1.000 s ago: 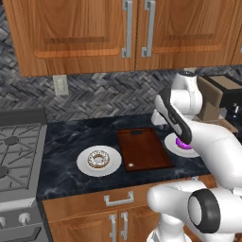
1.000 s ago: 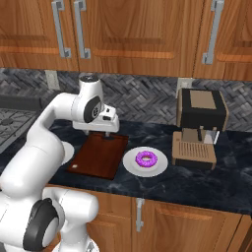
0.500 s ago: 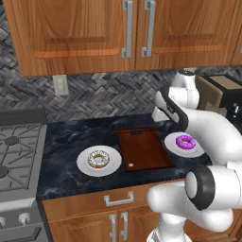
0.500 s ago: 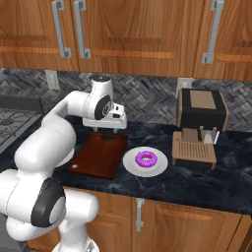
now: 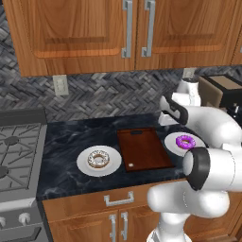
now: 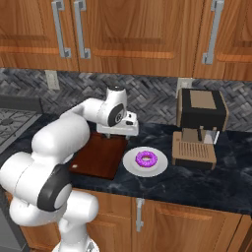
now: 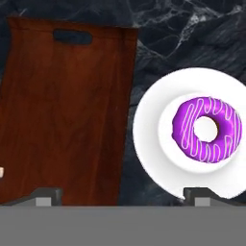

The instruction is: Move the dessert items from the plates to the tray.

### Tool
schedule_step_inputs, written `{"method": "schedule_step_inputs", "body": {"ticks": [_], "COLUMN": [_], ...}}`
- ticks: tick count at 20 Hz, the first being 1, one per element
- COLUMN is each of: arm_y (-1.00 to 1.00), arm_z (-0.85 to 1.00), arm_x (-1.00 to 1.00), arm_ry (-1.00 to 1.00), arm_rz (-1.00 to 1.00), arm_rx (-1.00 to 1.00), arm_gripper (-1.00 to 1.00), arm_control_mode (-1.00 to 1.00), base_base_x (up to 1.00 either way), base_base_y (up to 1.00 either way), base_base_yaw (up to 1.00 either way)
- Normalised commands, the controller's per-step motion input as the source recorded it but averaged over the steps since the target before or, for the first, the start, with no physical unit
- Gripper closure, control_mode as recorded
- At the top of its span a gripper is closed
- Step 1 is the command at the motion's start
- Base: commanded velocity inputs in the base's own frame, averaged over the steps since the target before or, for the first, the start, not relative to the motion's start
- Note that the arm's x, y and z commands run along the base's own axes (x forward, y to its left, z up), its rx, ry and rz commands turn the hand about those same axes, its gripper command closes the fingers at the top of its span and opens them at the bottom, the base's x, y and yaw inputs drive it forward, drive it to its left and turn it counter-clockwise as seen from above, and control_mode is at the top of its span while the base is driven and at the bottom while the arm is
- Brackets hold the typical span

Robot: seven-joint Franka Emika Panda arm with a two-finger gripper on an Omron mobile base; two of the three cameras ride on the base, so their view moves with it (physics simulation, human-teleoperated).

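Left base view: the tray (image 5: 144,149) is lying on the dark marble counter (image 5: 71,137) between two white plates. The left plate (image 5: 99,161) is carrying the brown donut (image 5: 98,159) with white speckled icing, a thing the other two views are not taking in. The right plate (image 5: 184,143) is carrying the purple donut (image 5: 185,141), partly behind the white arm. A stove (image 5: 16,151) is sitting at the far left.

Right base view: the gripper (image 6: 118,131) is hanging over the far edge of the tray (image 6: 101,156), just beside the plate (image 6: 145,162) with the purple donut (image 6: 146,158). A coffee machine (image 6: 199,128) is standing to the right of that plate, more fully shown here than from the left side.

Hand view: the two finger tips (image 7: 47,196) are showing far apart at the bottom, so the claw is standing spread wide and gripping nothing. The purple donut (image 7: 207,129), with thin white stripes seen here alone, is resting centred on its plate (image 7: 149,129); the tray (image 7: 67,110) and its handle slot (image 7: 72,36) are lying alongside, apparently just apart from the plate.
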Motion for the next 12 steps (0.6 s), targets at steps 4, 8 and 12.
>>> {"method": "schedule_step_inputs", "body": {"ticks": [4, 8, 12], "arm_y": [-0.29, -0.57, -0.36], "arm_z": [-0.25, -0.17, -0.16], "arm_x": [0.16, 0.4, 0.32], "arm_ry": [0.02, 0.1, 0.0], "arm_rz": [-0.04, -0.07, -0.07], "arm_rx": [0.0, 0.0, 0.0], "arm_gripper": [-1.0, -1.0, -1.0], "arm_control_mode": [-1.0, -1.0, -1.0], "base_base_x": [0.0, 0.0, 0.0], "base_base_y": [0.0, 0.0, 0.0], "base_base_yaw": [0.0, 0.0, 0.0]}}
